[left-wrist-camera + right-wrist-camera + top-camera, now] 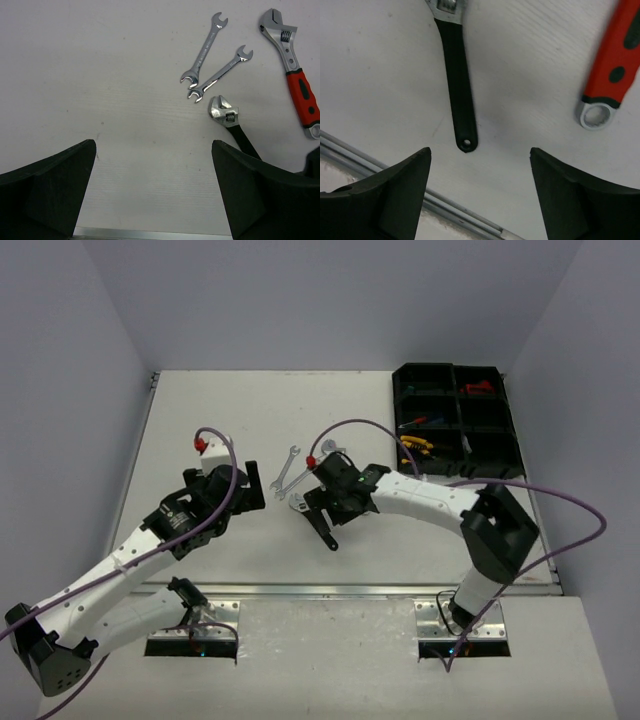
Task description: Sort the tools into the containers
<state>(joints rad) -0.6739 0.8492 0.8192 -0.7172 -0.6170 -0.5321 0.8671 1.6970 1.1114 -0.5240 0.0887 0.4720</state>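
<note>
**Sorting scene, near to far.** Close to the table's front edge, the right gripper (480,195) hangs low with its claw spread and nothing between its fingers. The metal edge strip (380,157) of the table (200,420) runs below its left finger. Just beyond the fingertips lies the black-handled adjustable wrench (456,85), flat on the table with the hanging hole of its handle pointing toward the gap. To one side, apart from it, lies the red-handled adjustable wrench (615,55), also flat, its ring end nearest the claw. The left gripper (155,192) is poised left of centre over bare table, its claw likewise spread wide and empty. Ahead of it the longer silver wrench (204,49) and the shorter silver wrench (220,74) lie side by side, their near ends close together. The shorter one ends just beside the head of the black-handled wrench. All four of these tools rest near the middle of the table, well apart from the organiser tray (455,400). The tray sits at the far right corner. It holds yellow-handled pliers (420,447) in its nearest left compartment and red-handled tools (475,388) in its farthest right one. The contents of its other compartments are too small to tell.
</note>
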